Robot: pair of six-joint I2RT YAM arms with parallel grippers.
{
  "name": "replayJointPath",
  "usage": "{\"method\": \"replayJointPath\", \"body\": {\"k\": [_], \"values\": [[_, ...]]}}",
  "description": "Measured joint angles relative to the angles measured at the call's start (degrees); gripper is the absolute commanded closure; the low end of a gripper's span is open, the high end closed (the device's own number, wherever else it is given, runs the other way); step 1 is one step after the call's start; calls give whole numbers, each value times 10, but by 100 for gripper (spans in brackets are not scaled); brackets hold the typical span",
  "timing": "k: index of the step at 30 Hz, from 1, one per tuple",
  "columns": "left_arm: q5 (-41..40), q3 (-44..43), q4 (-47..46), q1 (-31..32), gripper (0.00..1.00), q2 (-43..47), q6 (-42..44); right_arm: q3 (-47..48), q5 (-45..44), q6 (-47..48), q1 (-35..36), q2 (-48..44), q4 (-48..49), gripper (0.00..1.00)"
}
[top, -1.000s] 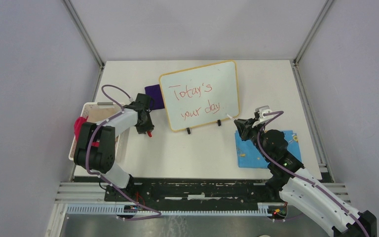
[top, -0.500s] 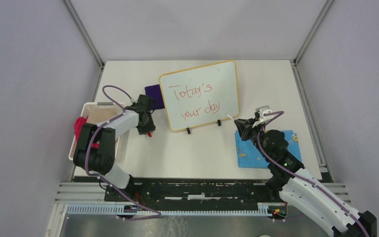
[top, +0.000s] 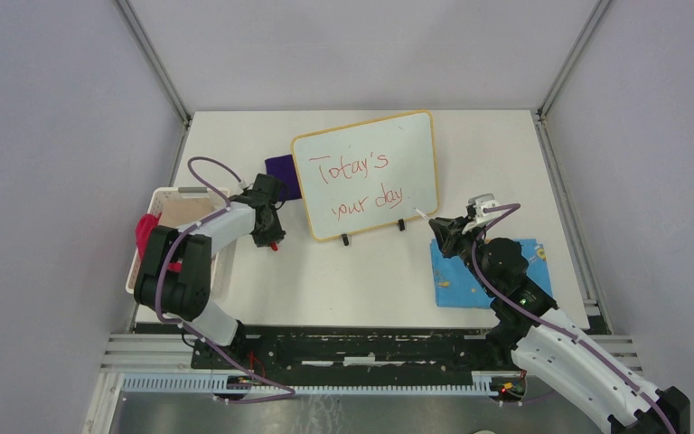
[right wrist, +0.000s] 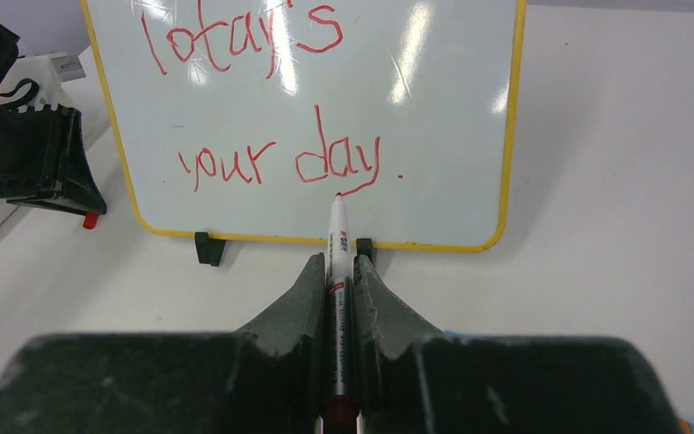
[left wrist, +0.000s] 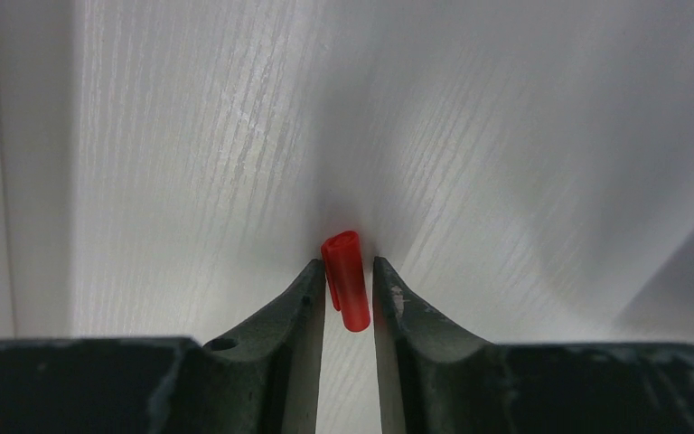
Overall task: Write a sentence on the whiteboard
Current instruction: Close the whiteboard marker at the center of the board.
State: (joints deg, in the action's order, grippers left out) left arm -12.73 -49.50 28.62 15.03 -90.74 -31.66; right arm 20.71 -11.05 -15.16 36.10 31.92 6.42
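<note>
The whiteboard (top: 410, 145) with its yellow frame stands tilted at the table's middle back on two black feet; it also fills the right wrist view (right wrist: 434, 108). The sentence (top: 362, 187) in red reads "Totay's your day." in two lines, also in the right wrist view (right wrist: 282, 165). My right gripper (top: 439, 227) (right wrist: 334, 262) is shut on a white marker (right wrist: 338, 237), whose red tip is just off the board's lower right, under "day". My left gripper (top: 271, 237) (left wrist: 345, 264) is closing on the red marker cap (left wrist: 347, 287) just above the table, left of the board.
A white basket (top: 181, 193) with a red cloth (top: 145, 231) stands at the left edge. A purple object (top: 280, 168) lies behind the board's left side. A blue patterned cloth (top: 461, 280) lies under my right arm. Walls enclose the table.
My left gripper has shifted slightly to the right. The right arm and the marker have not moved.
</note>
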Motion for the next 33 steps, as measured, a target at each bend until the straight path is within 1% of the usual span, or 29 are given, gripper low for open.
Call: {"method": "replayJointPath", "body": {"k": [4, 8, 9, 16, 20, 24, 27, 29, 33], "values": [[-3, 0, 0, 0, 79, -1, 0, 0, 0, 0, 0, 0, 0, 100], [-5, 0, 0, 1, 96, -1, -2, 0, 0, 0, 0, 0, 0, 100], [-5, 0, 0, 1, 98, -1, -3, 0, 0, 0, 0, 0, 0, 100], [-6, 5, 3, 1, 98, 10, -10, 0, 0, 0, 0, 0, 0, 100], [-6, 7, 26, 1, 98, 46, -15, 0, -2, 1, 0, 0, -1, 100], [-7, -9, 63, 2, 98, 123, -17, 2, -13, 3, 0, 4, -2, 100], [-3, -47, 86, 2, 98, 195, -17, 14, -18, 5, 0, 17, 2, 100], [9, -78, 85, 2, 98, 245, -17, 26, -20, 5, 0, 36, 12, 100], [48, -115, 63, 3, 98, 308, -17, 76, -12, 4, 0, 90, 35, 100]]}}
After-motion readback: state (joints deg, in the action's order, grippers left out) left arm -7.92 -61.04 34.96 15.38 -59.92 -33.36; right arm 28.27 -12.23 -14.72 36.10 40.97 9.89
